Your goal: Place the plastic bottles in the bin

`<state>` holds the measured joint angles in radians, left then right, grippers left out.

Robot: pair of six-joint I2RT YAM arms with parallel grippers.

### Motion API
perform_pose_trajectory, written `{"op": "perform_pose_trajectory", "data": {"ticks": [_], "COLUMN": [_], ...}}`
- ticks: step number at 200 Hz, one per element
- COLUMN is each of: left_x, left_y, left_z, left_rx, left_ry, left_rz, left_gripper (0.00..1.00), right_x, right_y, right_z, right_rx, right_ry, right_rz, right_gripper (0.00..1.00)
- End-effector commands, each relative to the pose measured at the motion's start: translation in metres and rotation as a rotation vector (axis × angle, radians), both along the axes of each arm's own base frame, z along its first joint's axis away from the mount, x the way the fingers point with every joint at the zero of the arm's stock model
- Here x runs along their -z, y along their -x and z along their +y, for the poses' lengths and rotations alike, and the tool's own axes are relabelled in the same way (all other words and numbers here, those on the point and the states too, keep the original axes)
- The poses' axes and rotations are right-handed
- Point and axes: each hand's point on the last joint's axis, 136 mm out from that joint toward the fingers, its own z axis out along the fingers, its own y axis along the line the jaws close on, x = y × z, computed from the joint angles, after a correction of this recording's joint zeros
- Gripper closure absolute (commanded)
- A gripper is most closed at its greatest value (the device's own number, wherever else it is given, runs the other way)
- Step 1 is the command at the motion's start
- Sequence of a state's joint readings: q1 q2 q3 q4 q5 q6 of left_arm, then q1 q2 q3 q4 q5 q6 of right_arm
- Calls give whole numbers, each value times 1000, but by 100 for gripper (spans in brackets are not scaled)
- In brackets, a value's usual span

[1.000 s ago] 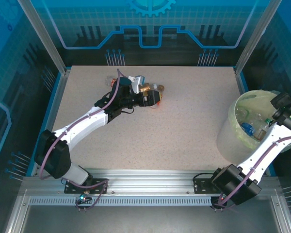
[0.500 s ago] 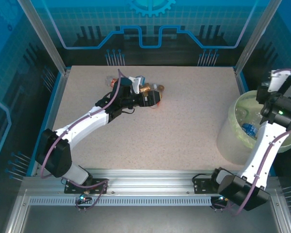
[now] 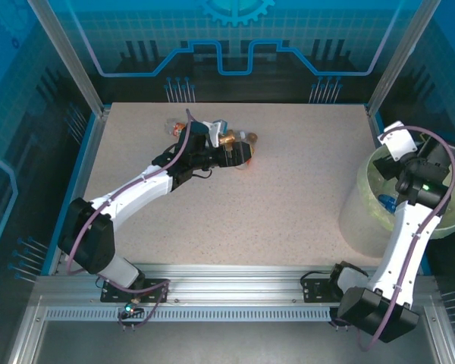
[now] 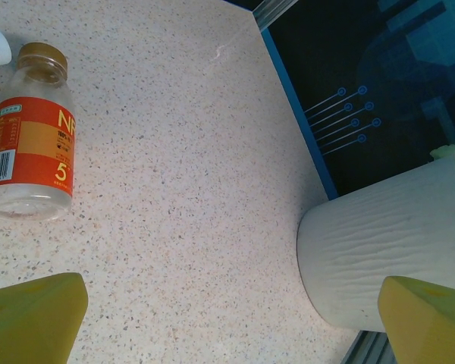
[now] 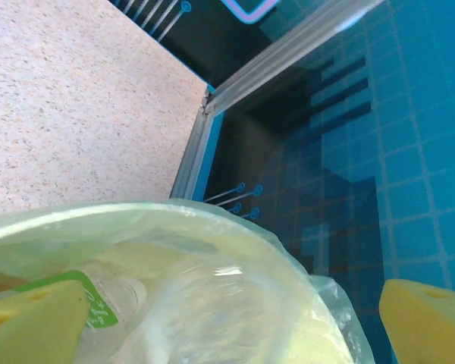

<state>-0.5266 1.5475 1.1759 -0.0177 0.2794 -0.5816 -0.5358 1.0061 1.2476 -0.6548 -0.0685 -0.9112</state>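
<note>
Speckled surface (image 3: 303, 197), both arms busy: the right tool (image 5: 227, 318) has swung round over the bin (image 3: 368, 178), fingers wide apart and empty, a green-labelled bottle (image 5: 98, 307) lying inside, so that drop looks done. The left tool (image 4: 227, 318), also spread and empty, hovers beside the orange-labelled bottle (image 4: 29, 144), probably the next pick.

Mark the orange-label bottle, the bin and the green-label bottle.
orange-label bottle (image 4: 29, 144), left wrist view, on its label.
bin (image 4: 364, 243), left wrist view, on its white outer wall.
green-label bottle (image 5: 98, 305), right wrist view, on its label.
</note>
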Motion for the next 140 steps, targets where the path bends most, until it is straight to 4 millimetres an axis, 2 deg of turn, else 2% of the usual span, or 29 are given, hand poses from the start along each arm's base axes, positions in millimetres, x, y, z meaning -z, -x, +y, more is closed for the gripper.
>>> {"op": "perform_pose_trajectory", "data": {"ticks": [1,43,78,95,117,131,140], "left_x": [-13,-9,13,24,34,38,40], "left_y": [2,-2,-4,-5,-6,-6,-7], "left_z": [3,10,26,36,51,61,66], "left_rx": [-20,-69,-145,-182,-228,-251,-263], "left_ry": [7,-13,-76,-103,-115,-126,-134], "left_rz": [-37,-28,26,57,95,110,115], "left_gripper": [1,1,1,1,1,1,1], "right_x": [-20,-65,-87,-89,-88,-82,-76], "right_y": [1,7,22,28,34,38,41], "right_z": [23,39,55,70,103,113,127], "right_rx": [-90,-19,81,85,-23,-32,-55], "right_ry": [-9,-267,-606,-804,-1006,-1103,-1163], "right_rz": [-83,-315,-439,-483,-466,-450,-416], "right_gripper": [0,0,0,0,0,0,0]}}
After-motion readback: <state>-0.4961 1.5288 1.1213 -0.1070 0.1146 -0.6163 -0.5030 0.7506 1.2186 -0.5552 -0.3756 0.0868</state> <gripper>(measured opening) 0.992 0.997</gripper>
